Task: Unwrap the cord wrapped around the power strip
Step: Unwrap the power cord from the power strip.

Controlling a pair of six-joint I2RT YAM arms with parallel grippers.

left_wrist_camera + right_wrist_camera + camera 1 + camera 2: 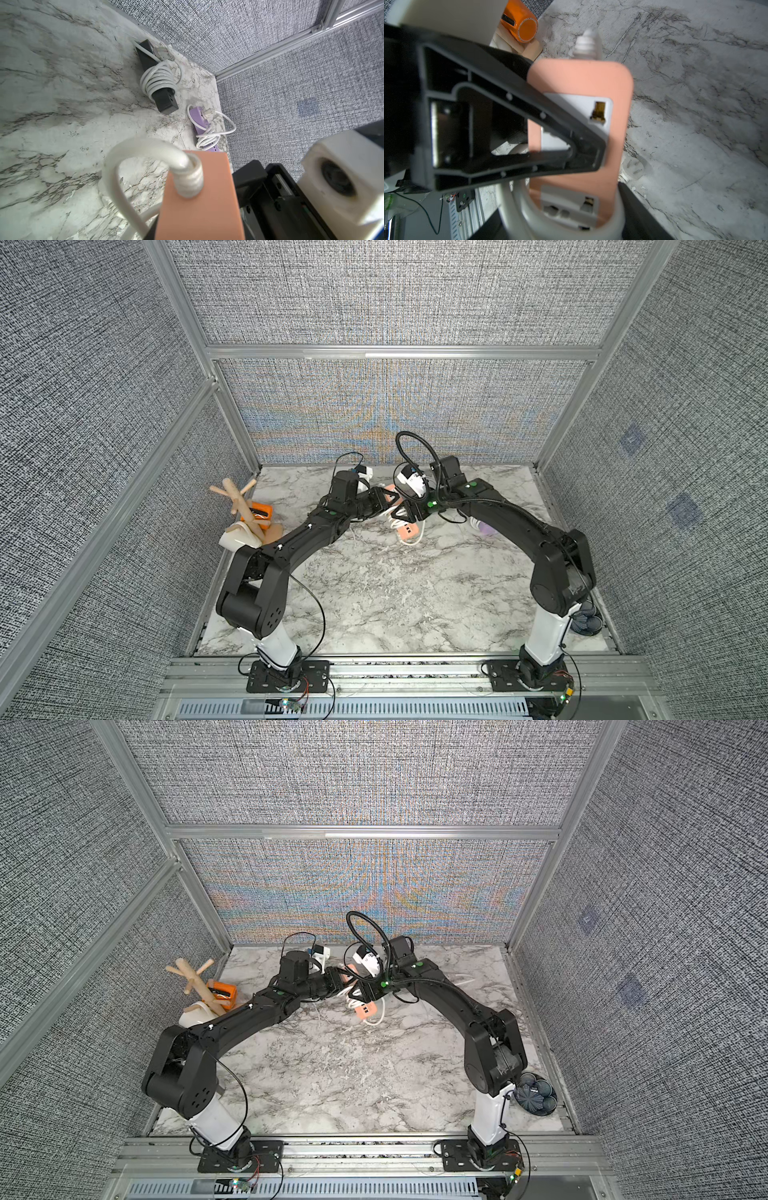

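We find the strip point(409, 529) at the far middle of the table point(374, 597), between the two arms, its length running from far to near. It is salmon with white socket plates.

The left gripper point(384, 499) has the strip's far end between its jaws. In the left wrist view a black finger point(249, 176) lies against one side of the strip and a dark edge against the other. In the right wrist view one of its fingers lies flat across a socket plate. The right gripper point(404, 514) takes the strip nearer its middle. Its jaws stand wide, one on each side of the strip and the turns of cord point(415, 541) there, so it holds both together.

The white cord leaves the far end through a ribbed sleeve and bends over at once in a loop. Some turns are wound round the near part of the strip. A white plug point(634, 169) lies on the table just beside the strip.

To the right we see a purple strip point(200, 119) with loose white cord round it. A black strip point(165, 100) lies farther back, close to the far wall, its white cord coiled tight.

At the far left stand a wooden rack point(245, 502), an orange item point(261, 512) and a white mug point(237, 537), all close together. A dark bowl point(536, 1094) sits behind the right arm's base.
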